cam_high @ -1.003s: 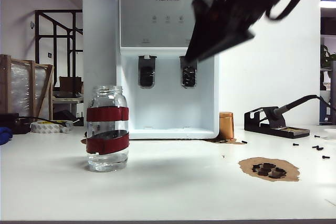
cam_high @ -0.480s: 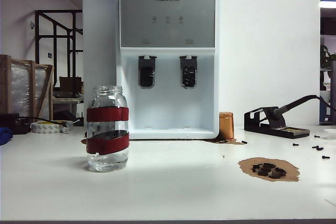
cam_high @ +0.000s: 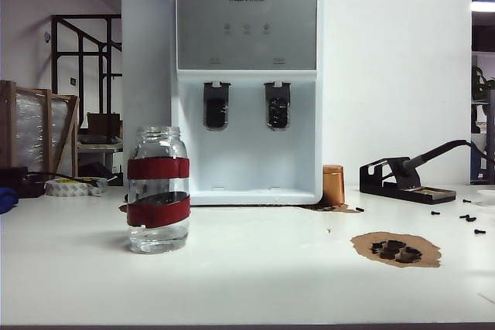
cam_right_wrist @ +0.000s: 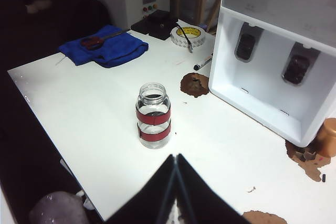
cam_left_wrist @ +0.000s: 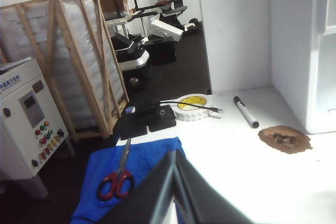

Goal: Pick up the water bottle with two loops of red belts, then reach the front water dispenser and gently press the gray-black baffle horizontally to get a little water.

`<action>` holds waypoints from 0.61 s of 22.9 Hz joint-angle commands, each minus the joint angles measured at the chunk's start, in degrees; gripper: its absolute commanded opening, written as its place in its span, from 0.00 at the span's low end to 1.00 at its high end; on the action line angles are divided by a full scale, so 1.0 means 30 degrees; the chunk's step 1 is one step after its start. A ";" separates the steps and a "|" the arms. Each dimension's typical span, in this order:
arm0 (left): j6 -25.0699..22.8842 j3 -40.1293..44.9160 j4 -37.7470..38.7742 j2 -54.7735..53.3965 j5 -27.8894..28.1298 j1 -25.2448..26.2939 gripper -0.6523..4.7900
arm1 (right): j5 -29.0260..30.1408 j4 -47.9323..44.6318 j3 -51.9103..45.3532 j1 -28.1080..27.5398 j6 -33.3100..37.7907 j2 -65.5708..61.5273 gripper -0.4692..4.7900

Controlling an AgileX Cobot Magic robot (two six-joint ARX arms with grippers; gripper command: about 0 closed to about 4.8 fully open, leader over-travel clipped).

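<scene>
The right gripper (cam_right_wrist: 176, 163) is pressed together, holding nothing, and it has pulled back, gone from in front of the dispenser (cam_high: 246, 83). The left gripper (cam_left_wrist: 173, 162) is pressed together too, off by the blue cloth (cam_left_wrist: 142, 156). The bottle (cam_high: 158, 189) stands alone, mouth up. Farther back, the baffle (cam_high: 278, 110) hangs untouched, so the job looks finished.

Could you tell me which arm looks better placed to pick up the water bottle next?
Right, probably. The right gripper, jaws shut, looks down on the water bottle standing free on the table. The left gripper, jaws shut, faces the blue cloth and tape roll; no bottle in its view.
</scene>
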State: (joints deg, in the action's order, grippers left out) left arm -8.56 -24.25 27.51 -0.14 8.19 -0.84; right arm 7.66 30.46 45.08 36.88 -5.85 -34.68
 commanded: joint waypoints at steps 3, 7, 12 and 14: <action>-0.2375 0.1224 -0.3177 0.0015 -0.0211 0.0058 0.11 | 0.0561 -0.1275 -0.2965 -0.0051 0.0940 0.3818 0.08; -0.3534 0.2696 -0.4750 0.0015 -0.0073 0.0087 0.11 | 0.0576 -0.2331 -0.5646 -0.0051 0.1639 0.7446 0.08; -0.3519 0.5595 -0.4918 0.0022 -0.0095 0.0080 0.11 | 0.0444 -0.2492 -0.7264 -0.0051 0.1741 1.0637 0.08; -0.3519 0.7104 -0.4911 0.0022 -0.0087 0.0087 0.11 | 0.0007 -0.2448 -0.7322 -0.0051 0.1734 1.1016 0.08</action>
State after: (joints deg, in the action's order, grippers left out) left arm -18.94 -4.40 13.52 -0.14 7.81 -0.69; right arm 8.91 24.05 23.05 36.88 -0.82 -1.67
